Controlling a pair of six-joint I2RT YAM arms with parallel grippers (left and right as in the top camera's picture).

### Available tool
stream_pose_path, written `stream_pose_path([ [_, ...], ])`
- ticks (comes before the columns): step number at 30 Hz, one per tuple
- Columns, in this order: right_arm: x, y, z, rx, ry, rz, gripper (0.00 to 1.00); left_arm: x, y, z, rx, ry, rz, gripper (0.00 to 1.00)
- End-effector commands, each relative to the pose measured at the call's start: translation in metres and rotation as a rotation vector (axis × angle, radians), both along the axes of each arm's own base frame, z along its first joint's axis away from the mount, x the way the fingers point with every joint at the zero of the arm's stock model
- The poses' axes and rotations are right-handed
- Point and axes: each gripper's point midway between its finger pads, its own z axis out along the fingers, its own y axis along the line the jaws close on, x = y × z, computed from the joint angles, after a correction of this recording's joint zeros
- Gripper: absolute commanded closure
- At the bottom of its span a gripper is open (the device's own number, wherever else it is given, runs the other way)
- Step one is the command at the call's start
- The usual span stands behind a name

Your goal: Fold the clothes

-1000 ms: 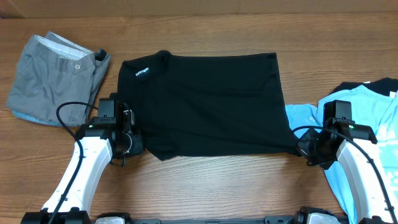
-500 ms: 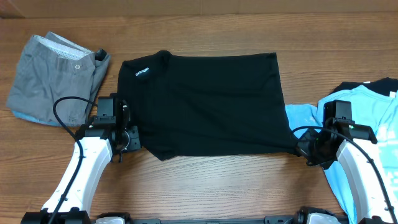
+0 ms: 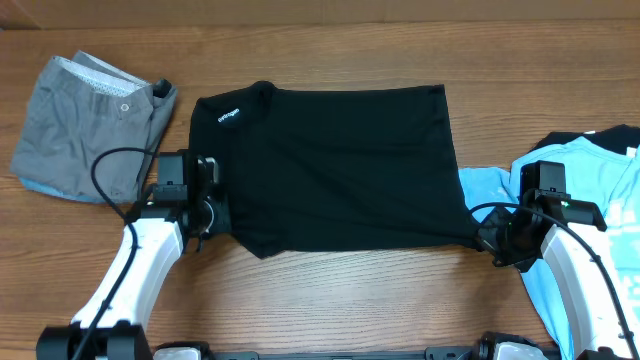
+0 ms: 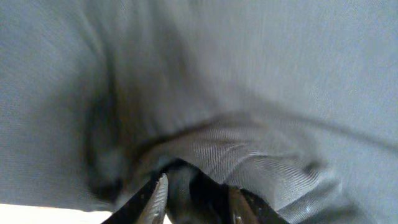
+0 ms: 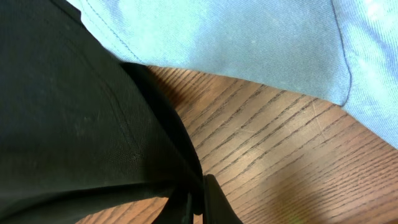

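The black T-shirt (image 3: 340, 165) was matt cloth, a fine knit whose weave showed close up in the left wrist view (there it read greyish under the light). The table (image 3: 330, 300) was wood with a smooth, faintly satin finish and dark lines of grain. The grey shorts (image 3: 85, 125) looked like a heavier woven cloth, also matt. The light blue T-shirt (image 3: 612, 175) was soft matt jersey with stitched hems. The arm casings (image 3: 140, 270) were smooth white plastic, slightly glossy.
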Motion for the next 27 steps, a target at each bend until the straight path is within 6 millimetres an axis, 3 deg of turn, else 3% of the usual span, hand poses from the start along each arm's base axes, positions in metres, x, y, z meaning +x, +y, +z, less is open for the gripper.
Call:
stream_pose_path([
  [1,0.007,-0.002,0.008,-0.005,-0.036,-0.004,0.96,-0.017,-0.015,-0.022,-0.069,0.084,-0.06,0.73],
  [4,0.007,-0.002,0.008,-0.004,-0.036,-0.004,0.96,-0.023,-0.018,-0.025,-0.091,0.113,-0.065,0.9],
  [9,0.007,0.0,0.008,0.006,-0.037,0.005,0.96,-0.025,-0.019,-0.003,-0.099,0.14,-0.056,0.96],
  [17,0.007,0.0,0.008,0.006,-0.036,0.009,0.96,-0.042,-0.018,0.06,-0.105,0.267,-0.019,0.95],
  [21,0.007,0.0,0.008,0.005,-0.036,0.009,0.96,-0.058,-0.018,0.064,-0.113,0.343,0.027,0.77],
  [27,0.008,0.0,0.009,0.005,-0.039,0.009,0.96,-0.074,-0.014,0.063,-0.094,0.418,0.061,0.73],
])
